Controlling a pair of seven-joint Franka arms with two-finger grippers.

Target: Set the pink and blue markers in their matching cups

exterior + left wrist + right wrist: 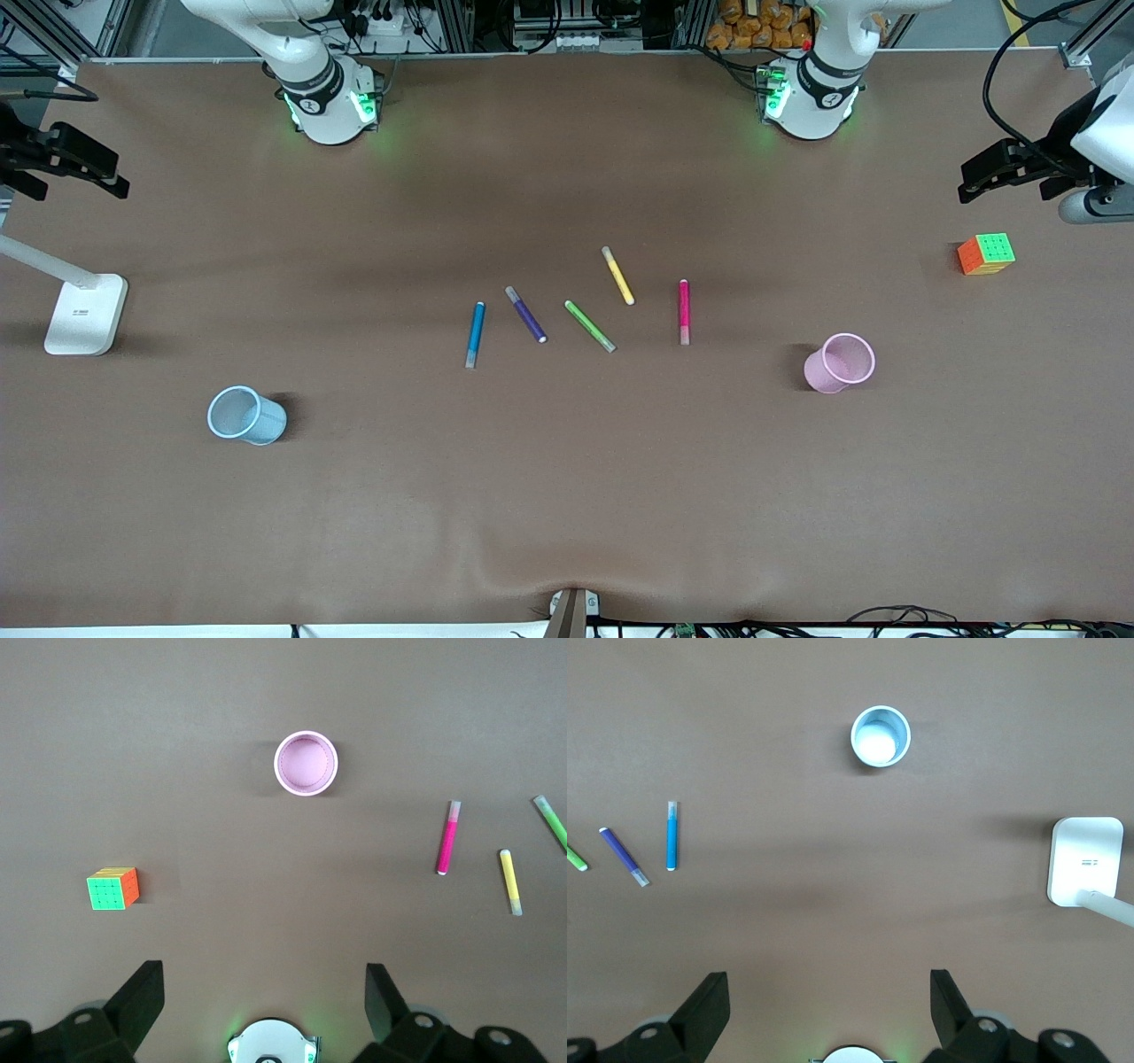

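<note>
The blue marker (pixel 476 334) and the pink marker (pixel 684 311) lie flat mid-table in a row of pens. The pale blue cup (pixel 246 415) stands upright toward the right arm's end, and the pale pink cup (pixel 840 363) toward the left arm's end; both are empty. My left gripper (pixel 1010 173) is open and empty, high over the table's edge near the cube; its wrist view shows the pink cup (pixel 306 763) and pink marker (pixel 448 837). My right gripper (pixel 66 173) is open and empty, high over the lamp's end; its view shows the blue cup (pixel 880 735) and blue marker (pixel 671 835).
A dark purple pen (pixel 525 314), a green pen (pixel 589 325) and a yellow pen (pixel 617 275) lie between the two markers. A colour cube (pixel 986 253) sits near the left arm's end. A white lamp base (pixel 86 313) stands at the right arm's end.
</note>
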